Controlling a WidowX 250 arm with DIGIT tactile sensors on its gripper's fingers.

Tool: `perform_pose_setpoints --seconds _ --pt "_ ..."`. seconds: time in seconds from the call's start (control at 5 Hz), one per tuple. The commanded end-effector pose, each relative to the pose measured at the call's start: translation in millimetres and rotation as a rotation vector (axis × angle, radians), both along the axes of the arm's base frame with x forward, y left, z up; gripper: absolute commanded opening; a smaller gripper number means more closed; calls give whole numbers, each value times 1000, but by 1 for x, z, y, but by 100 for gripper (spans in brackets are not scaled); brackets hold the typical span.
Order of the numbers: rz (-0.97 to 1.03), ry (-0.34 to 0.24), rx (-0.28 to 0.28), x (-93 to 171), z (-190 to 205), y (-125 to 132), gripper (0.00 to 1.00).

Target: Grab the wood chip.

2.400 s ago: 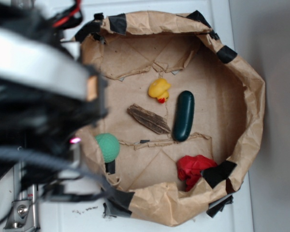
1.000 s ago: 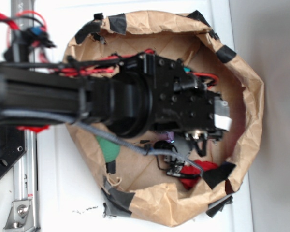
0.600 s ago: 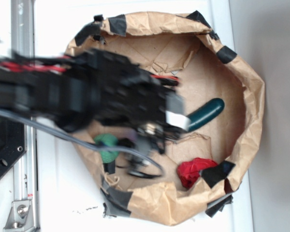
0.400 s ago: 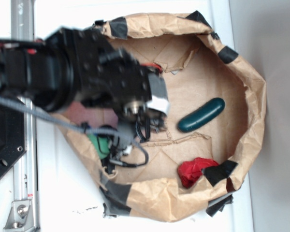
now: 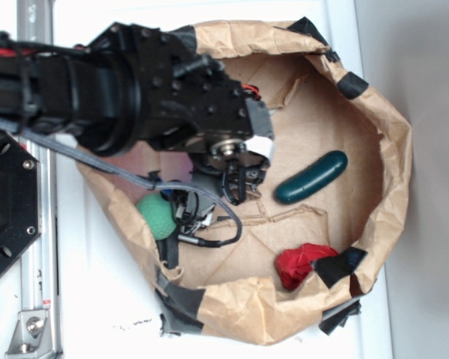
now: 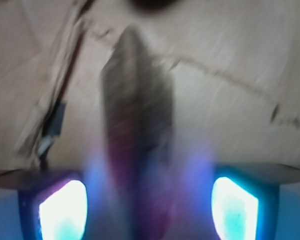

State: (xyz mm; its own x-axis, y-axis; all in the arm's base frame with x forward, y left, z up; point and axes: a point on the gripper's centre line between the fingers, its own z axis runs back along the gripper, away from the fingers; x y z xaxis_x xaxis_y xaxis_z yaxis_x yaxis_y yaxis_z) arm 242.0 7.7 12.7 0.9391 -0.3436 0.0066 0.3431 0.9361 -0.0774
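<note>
White worktop [image 5: 232, 348], grey wall on the right edge. On it sits a shallow brown paper nest [image 5: 389, 149], crumpled rim patched with black tape [image 5: 349, 84], creased floor with a torn seam running across the middle.

Black arm [image 5: 82, 90] reaches in from the left over the nest's left half, cables looping below it. Gripper [image 5: 239, 183] is low over the floor left of centre, pointing down.

Wrist view, blurred: wood chip [image 6: 135, 130] lies long-ways down the middle of the frame, dark and grooved, on the paper floor [image 6: 240, 50], running between the two glowing fingertips [image 6: 62, 210]. Fingers sit well apart on either side of it, so the gripper is wide, not closed on the chip. Whether the tips touch the chip cannot be told. Chip itself is hidden under the gripper in the exterior view.

Green capsule [image 5: 311, 178] lies tilted right of the gripper, apart from it. Red crumpled thing [image 5: 298, 263] at the lower right by a tape patch. Green ball [image 5: 157, 215] at the left rim, just under the arm and touching the cables.
</note>
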Motion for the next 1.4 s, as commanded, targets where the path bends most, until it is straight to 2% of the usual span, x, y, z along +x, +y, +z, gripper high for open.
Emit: perform_pose_setpoints --seconds 0.0,0.2,0.4,0.8,1.0,1.2 --pt "-121 -23 31 7 -13 -32 97" --pt "-68 -22 31 6 -10 -29 0" --pt "-49 -24 46 5 -7 -25 0" --pt "-30 -27 17 7 8 -24 0" --pt "-4 -47 29 8 21 -20 0" --pt "97 -89 61 6 58 -17 0"
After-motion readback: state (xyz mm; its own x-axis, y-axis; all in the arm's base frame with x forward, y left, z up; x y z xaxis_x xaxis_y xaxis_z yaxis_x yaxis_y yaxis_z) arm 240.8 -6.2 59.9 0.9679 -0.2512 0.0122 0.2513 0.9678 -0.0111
